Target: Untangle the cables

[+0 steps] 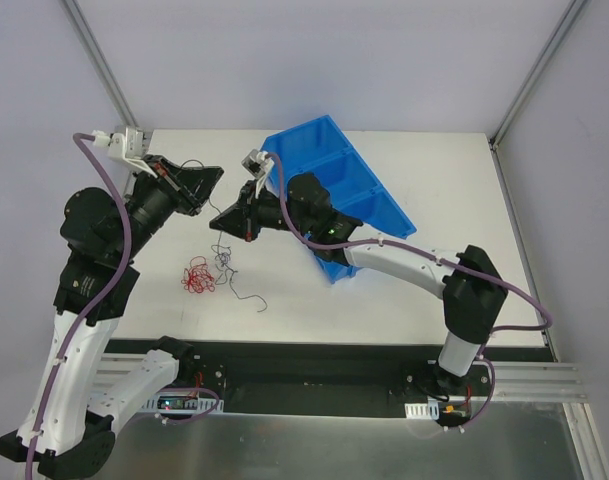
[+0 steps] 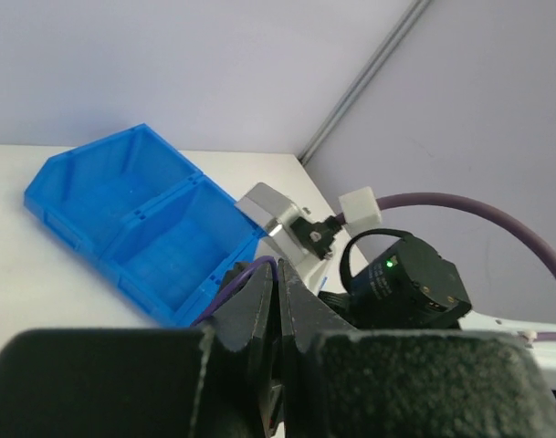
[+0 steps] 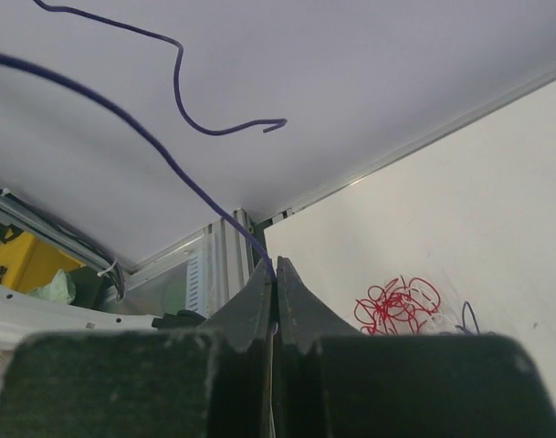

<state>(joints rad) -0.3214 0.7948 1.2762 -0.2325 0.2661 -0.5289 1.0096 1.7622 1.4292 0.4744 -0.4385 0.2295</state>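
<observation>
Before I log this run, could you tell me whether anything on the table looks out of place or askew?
The blue plastic compartment bin sits askew, diagonal to the white table's edges, with the right arm lying across its near corner. Nothing looks spilled or damaged.

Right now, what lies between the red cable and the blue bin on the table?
In the top view, a dark cable lies just beside the red cable; a thin strand of it runs up to the two grippers, which hang over the gap before the blue bin.
</observation>
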